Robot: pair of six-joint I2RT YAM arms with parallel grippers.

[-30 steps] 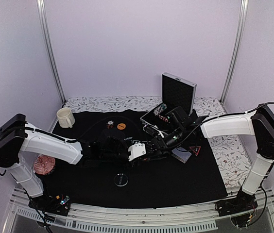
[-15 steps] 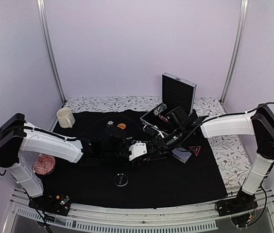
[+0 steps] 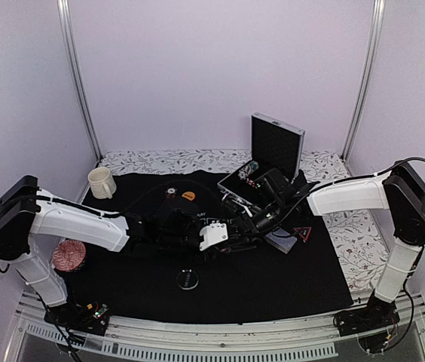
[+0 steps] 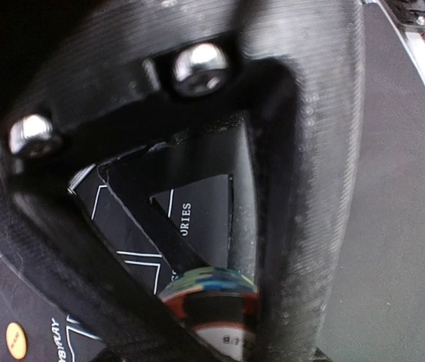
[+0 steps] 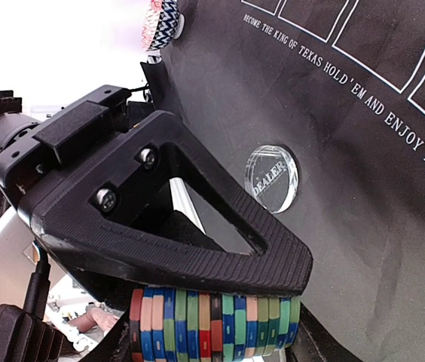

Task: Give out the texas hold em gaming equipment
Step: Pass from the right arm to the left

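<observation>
As the right arm (image 3: 348, 194) shifts, its jaws still clamp chips (image 5: 212, 324).

The clear round dealer disc (image 3: 188, 280) is laid on the black felt mat (image 3: 273, 294), front and centre. The cream mug (image 3: 101, 182) is set by its rear left corner, the silver aluminium case (image 3: 276, 143) at its rear edge, the red-edged black triangle marker (image 3: 301, 232) before that case.

Pale lilac walls (image 3: 212, 68), plain, evenly lit. Aluminium corner posts (image 3: 77, 83) left and right. Table under white floral cloth (image 3: 160, 160); black felt mat (image 3: 273, 286) covering centre. Metal rail (image 3: 220, 339) along near edge.
</observation>
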